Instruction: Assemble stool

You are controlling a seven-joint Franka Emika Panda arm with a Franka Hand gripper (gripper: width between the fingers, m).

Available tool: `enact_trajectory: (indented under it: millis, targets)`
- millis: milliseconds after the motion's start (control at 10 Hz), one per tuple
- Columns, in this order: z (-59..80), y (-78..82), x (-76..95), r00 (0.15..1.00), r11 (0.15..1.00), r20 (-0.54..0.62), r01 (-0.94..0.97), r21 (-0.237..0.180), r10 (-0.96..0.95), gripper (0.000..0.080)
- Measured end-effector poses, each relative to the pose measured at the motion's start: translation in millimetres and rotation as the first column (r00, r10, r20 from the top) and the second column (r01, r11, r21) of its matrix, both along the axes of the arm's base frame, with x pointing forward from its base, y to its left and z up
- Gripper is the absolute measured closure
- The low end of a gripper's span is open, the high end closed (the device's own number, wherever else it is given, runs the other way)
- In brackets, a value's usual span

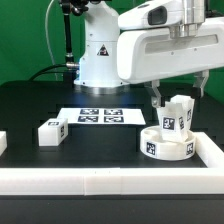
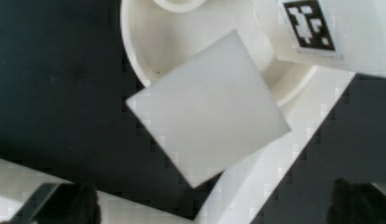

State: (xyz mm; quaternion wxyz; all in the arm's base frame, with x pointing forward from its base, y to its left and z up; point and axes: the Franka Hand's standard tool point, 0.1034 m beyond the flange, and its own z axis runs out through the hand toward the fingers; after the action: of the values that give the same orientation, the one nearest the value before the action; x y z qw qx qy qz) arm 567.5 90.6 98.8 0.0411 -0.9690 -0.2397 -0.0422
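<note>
Stool seat disc carries a leg beneath the wide-spread hand.

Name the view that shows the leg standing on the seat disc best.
The exterior view: the leg stands upright on the seat disc, tag facing the camera. The wrist view looks down on its end, a pale tilted square, with part of the disc around it.

Robotics lab, marker board, black table
</note>
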Motion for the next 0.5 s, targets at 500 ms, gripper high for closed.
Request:
enact_trajectory:
  millis: [500]
  targets:
    - [-11.9,0.6,-6.2,0.958,0.957,0.035,-0.283,-0.065,0.286,0.0151]
